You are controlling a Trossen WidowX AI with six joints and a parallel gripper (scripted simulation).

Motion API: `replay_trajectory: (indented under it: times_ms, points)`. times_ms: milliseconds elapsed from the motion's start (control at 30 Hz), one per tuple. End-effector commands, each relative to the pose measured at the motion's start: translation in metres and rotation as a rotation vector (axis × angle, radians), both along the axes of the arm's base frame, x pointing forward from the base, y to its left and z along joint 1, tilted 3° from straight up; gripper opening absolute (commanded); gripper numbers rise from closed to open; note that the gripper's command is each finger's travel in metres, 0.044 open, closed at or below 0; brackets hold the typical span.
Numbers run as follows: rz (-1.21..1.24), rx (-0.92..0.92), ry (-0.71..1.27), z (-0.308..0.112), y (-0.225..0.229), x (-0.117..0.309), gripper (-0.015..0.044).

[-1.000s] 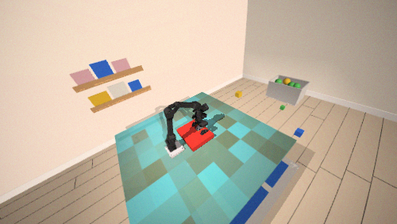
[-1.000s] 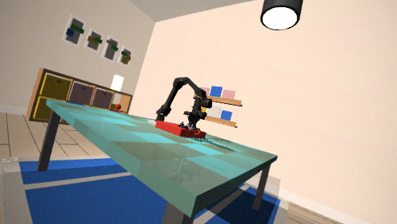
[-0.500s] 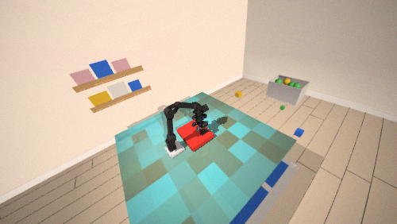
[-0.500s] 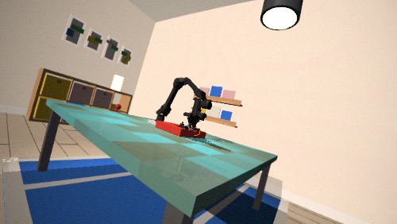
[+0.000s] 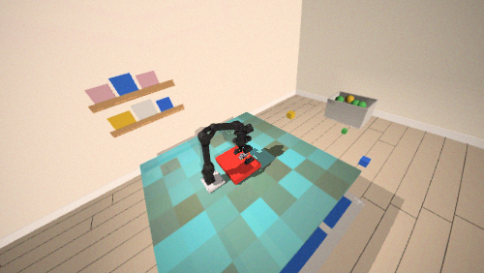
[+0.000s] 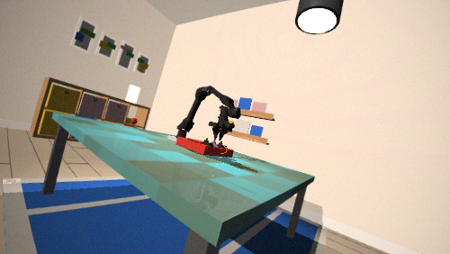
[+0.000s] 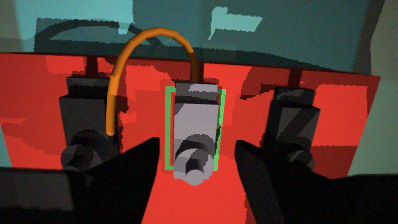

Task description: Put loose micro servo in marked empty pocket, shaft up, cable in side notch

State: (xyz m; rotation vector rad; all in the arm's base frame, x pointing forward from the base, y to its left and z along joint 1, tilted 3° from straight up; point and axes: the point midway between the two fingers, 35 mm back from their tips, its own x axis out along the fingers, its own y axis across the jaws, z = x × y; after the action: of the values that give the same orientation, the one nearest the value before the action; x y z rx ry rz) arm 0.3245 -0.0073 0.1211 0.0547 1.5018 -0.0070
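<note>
Pincer [image 5: 246, 156] [image 6: 216, 140] [image 7: 198, 146] apart, tips clear of the grey servo [image 6: 215, 144] [image 7: 196, 125] on either side — servo at the green-marked pocket [image 7: 168, 130] on the red deck [image 5: 232, 162] [image 6: 191, 145] [image 7: 175, 200], shaft up, between two black servos [image 7: 85, 117] [image 7: 295, 122]. Orange cable [image 6: 226, 149] [image 7: 159, 31] arched up — seating depth unclear.

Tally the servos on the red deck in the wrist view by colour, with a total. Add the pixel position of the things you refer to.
Black servos [image 7: 86, 117] [image 7: 296, 125]: 2
Grey servo [image 7: 195, 120]: 1
Total: 3
</note>
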Motion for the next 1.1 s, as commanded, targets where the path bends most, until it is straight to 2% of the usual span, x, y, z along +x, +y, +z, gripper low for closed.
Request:
replay_trajectory:
  times_ms: [0,200,333,500,733,1067]
  points:
    - [0.001,0.000,-0.001,0.012,0.000,-0.015,0.0292]
    - [0.000,0.002,0.003,0.046,0.002,-0.077,0.0440]
    - [0.003,0.001,0.006,0.058,0.002,-0.107,0.0440]
    - [0.002,0.001,0.005,0.062,0.002,-0.107,0.0440]
    - [-0.002,0.001,0.005,0.098,0.001,-0.102,0.0440]
    - [-0.002,0.001,0.005,0.099,0.001,-0.102,0.0440]
